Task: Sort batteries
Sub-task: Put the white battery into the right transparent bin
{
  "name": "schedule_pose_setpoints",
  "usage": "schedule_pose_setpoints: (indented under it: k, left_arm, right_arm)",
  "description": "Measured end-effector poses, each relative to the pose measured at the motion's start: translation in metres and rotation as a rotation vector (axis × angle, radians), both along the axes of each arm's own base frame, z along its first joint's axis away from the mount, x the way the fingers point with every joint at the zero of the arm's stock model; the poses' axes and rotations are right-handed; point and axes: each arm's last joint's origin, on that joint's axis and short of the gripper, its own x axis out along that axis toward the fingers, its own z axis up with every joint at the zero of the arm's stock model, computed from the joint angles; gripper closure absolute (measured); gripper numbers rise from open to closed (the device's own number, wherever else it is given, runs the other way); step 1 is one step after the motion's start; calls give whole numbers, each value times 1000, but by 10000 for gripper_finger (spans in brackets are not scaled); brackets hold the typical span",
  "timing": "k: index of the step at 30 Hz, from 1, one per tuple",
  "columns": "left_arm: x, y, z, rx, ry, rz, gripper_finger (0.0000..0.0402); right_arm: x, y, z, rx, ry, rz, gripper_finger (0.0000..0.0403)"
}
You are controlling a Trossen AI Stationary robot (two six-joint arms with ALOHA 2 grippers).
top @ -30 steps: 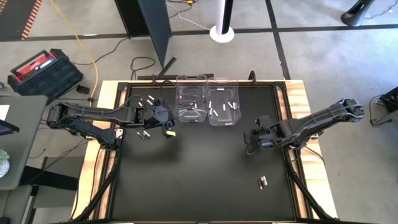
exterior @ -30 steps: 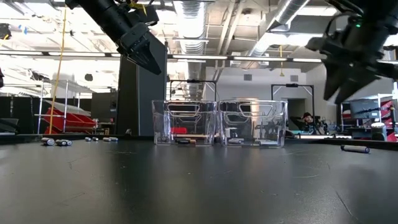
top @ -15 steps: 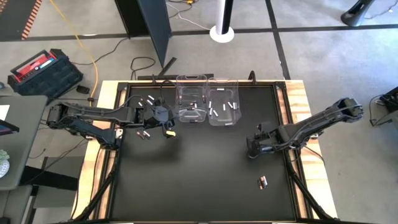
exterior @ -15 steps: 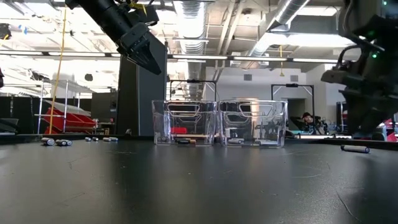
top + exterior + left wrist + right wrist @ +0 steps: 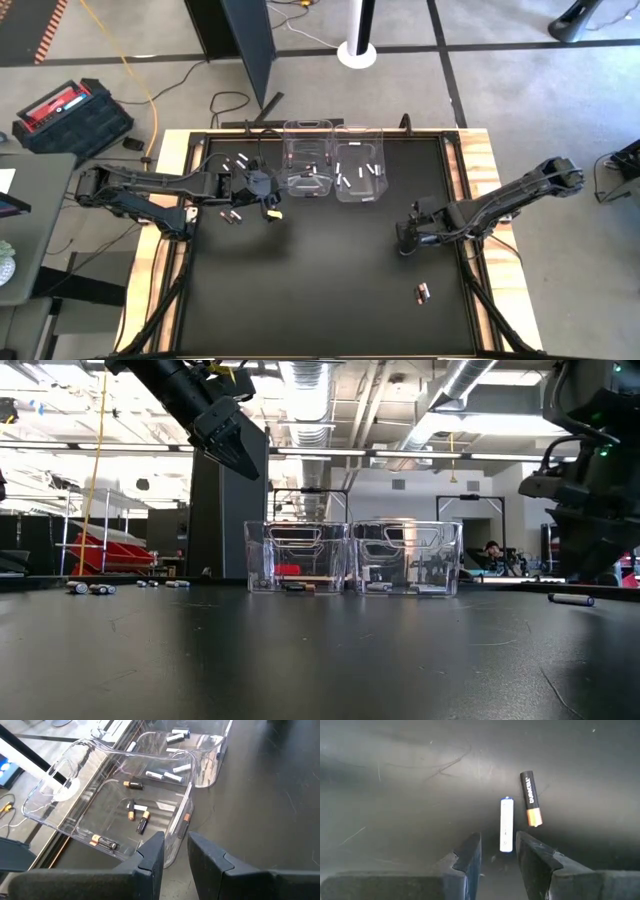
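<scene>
Near the worktop's front, a white battery and a dark battery lie beyond the right gripper, fingers narrowly apart and empty. Farther back, the left gripper, fingers narrow, hangs beside two clear bins holding sorted batteries.

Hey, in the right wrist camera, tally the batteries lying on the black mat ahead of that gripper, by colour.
White cylindrical battery: 1
Black cylindrical battery with a copper end: 1
Total: 2, lying side by side but apart, just ahead of the open right gripper.
</scene>
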Motion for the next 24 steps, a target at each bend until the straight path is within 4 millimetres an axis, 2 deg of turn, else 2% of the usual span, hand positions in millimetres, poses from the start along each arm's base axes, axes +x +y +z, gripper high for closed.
schedule_pose_setpoints:
  k: [5, 18, 24]
  left_arm:
    - [0, 0, 0, 0, 0, 0, 319]
    - [0, 0, 0, 0, 1, 0, 319]
    - [0, 0, 0, 0, -1, 0, 319]
  right_arm:
    - [0, 3, -3, 3, 10, -12, 265]
    - [17, 15, -33, -42, 128, 20, 276]
    - [18, 14, -35, -62, 117, 15, 276]
